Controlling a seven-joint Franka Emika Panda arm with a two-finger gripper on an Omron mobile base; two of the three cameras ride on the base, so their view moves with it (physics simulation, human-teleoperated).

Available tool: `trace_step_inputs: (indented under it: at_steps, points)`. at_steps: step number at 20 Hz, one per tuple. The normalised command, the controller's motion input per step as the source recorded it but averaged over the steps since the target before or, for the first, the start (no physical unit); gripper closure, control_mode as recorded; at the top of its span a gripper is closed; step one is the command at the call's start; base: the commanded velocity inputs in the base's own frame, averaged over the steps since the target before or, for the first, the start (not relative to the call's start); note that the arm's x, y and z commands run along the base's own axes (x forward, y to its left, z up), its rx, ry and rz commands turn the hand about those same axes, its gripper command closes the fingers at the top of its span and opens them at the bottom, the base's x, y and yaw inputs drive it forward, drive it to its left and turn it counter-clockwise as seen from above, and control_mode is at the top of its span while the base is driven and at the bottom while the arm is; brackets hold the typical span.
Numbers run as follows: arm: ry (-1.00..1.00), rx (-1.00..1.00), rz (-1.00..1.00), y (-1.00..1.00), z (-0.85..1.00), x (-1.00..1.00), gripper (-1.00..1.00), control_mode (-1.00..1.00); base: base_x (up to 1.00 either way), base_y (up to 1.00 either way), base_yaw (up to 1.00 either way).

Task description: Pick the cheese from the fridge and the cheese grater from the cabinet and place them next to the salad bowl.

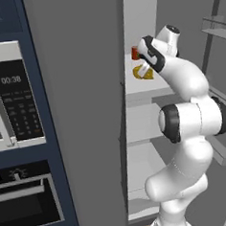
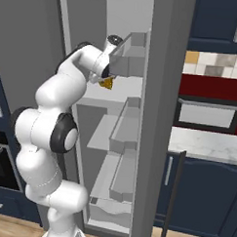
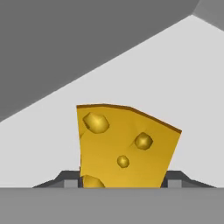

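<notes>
The cheese (image 3: 124, 146), a yellow-orange wedge with holes, sits between my two fingertips (image 3: 70, 181) in the hand view, touching both. My gripper (image 3: 123, 180) is shut on it. In the left base view the arm reaches into the open fridge (image 1: 81, 112), and the gripper (image 1: 145, 67) is at the cheese (image 1: 143, 74) on an upper white shelf (image 1: 149, 89). From the right base view, a bit of the cheese (image 2: 108, 83) peeks out under the hand, beside a door bin. The cheese grater and salad bowl are out of view.
A small red can (image 1: 134, 53) stands just behind the cheese on the same shelf. Grey door bins (image 2: 129, 57) crowd the hand on the right. A black-fronted microwave (image 1: 15, 98) and oven (image 1: 25, 198) are left of the fridge. A pale counter (image 2: 207, 144) lies to the right.
</notes>
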Motion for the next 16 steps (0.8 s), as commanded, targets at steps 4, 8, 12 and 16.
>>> trace_step_inputs:
  at_steps: [4, 8, 12, 16]
  points:
    - [-0.03, 0.00, 0.00, 0.21, 0.21, -0.54, 1.00, -1.00, 0.00, 0.00, 0.00]
    - [0.00, 0.00, 0.00, 0.09, 0.31, -0.56, 1.00, -1.00, 0.00, 0.00, 0.00]
    - [0.00, -0.07, 0.00, 0.10, 0.30, -0.53, 1.00, -1.00, 0.00, 0.00, 0.00]
    - [0.00, 0.02, -0.01, 0.01, 0.26, -0.60, 1.00, -1.00, 0.00, 0.00, 0.00]
